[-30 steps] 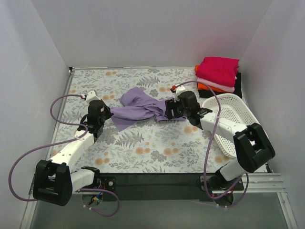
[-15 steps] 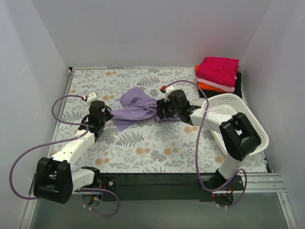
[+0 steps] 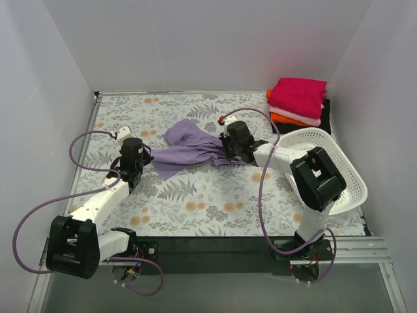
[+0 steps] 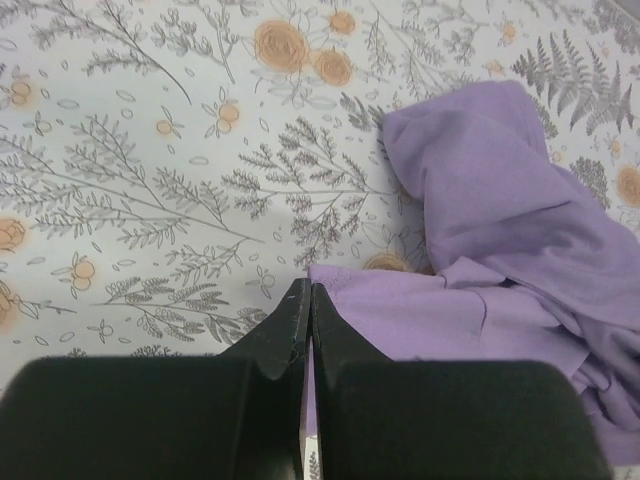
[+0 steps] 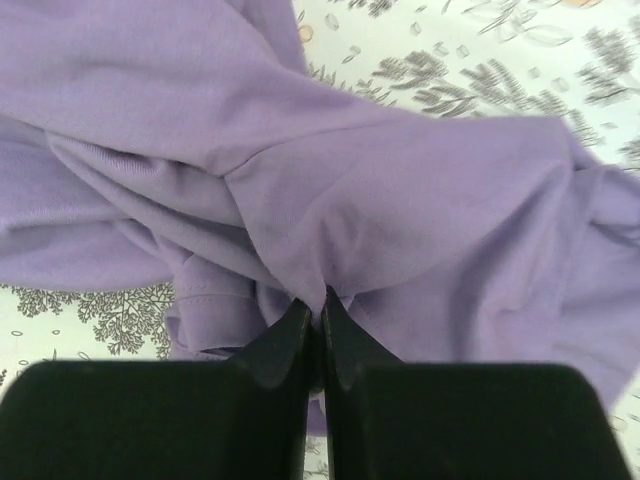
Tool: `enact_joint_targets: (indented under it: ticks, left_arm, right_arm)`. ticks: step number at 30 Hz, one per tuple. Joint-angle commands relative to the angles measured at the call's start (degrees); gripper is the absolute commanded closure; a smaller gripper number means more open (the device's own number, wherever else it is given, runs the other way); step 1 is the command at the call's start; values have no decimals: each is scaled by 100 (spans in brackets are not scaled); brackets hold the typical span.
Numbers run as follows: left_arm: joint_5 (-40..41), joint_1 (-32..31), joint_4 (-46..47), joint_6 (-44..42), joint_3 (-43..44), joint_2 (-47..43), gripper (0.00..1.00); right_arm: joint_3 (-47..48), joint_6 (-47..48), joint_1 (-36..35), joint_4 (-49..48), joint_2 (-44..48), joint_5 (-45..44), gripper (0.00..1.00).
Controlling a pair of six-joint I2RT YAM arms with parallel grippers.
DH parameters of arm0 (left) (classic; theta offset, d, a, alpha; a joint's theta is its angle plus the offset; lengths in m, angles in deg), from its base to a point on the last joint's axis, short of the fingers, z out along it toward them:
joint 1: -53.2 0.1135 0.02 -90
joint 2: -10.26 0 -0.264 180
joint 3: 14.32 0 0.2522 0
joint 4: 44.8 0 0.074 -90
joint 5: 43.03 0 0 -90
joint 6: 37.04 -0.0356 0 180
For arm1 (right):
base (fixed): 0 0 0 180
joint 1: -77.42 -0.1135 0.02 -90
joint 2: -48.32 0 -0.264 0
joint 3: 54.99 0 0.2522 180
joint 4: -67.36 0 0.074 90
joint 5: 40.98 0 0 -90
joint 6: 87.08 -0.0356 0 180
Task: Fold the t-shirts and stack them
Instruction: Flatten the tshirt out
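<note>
A crumpled lavender t-shirt (image 3: 189, 147) lies mid-table on the floral cloth. My left gripper (image 3: 148, 157) is shut on its left corner; in the left wrist view the left gripper (image 4: 308, 292) pinches the hem of the lavender t-shirt (image 4: 480, 250). At the shirt's right end, my right gripper (image 3: 223, 152) is shut on a bunched fold. In the right wrist view the right gripper (image 5: 320, 305) has the lavender t-shirt (image 5: 400, 190) puckered between its tips. A stack of folded t-shirts (image 3: 298, 98) sits at the back right, magenta on top, then pale pink, orange and black.
A white lattice basket (image 3: 329, 171) leans tilted at the right, beside the right arm. White walls close in the table on three sides. Purple cables loop from both arms.
The right gripper has moved left onto the lavender shirt and closed on a fold of it; its arm has swung in. The left gripper has held still.
</note>
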Motion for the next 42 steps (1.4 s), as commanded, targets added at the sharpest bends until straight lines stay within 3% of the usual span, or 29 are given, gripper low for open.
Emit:
enact_joint_targets:
  ticks: [1, 7, 15, 21, 29, 31, 33, 35, 37, 38, 40, 42]
  left_arm:
    - [126, 183, -50, 104, 631, -223, 100]
    - [678, 516, -551, -238, 2013, -267, 100]
    - [1127, 1202, -1121, -731, 3743, -65, 100]
    - [1252, 1440, -1263, -907, 3931, -231, 100]
    - [-268, 1431, -1272, -135, 2808, -602, 100]
    - [-183, 1423, -1115, -46, 2465, -540, 100]
    - [439, 1440, -861, -211, 2348, -356, 100]
    - [600, 1519, -911, -327, 2716, 204, 100]
    - [530, 1546, -1026, -345, 3120, 558, 100]
    - [295, 1546, -1026, -310, 3244, 603, 77]
    - [213, 1083, -624, -483, 3097, 411, 5]
    - [599, -48, -44, -1001, 2676, -115, 4]
  right_arm:
    - [568, 335, 34, 259, 728, -618, 99]
    - [1307, 1018, 377, 856, 1668, -1444, 99]
    - [1923, 1513, 1141, 1217, 2593, -1709, 99]
    - [1810, 1619, 1291, 1279, 3086, -1780, 99]
    - [2038, 1373, 1300, 1156, 2191, -1244, 99]
    - [1960, 1207, 1309, 1208, 2066, -1016, 99]
    - [1539, 864, 1300, 1270, 2372, -369, 99]
    - [1204, 608, 1248, 1261, 2890, 851, 99]
    - [958, 397, 1064, 1227, 3225, 1269, 99]
    - [765, 327, 932, 1209, 3383, 1340, 99]
    - [501, 169, 826, 1069, 3481, 1358, 99]
    - [491, -50, 782, 1024, 3350, 1463, 99]
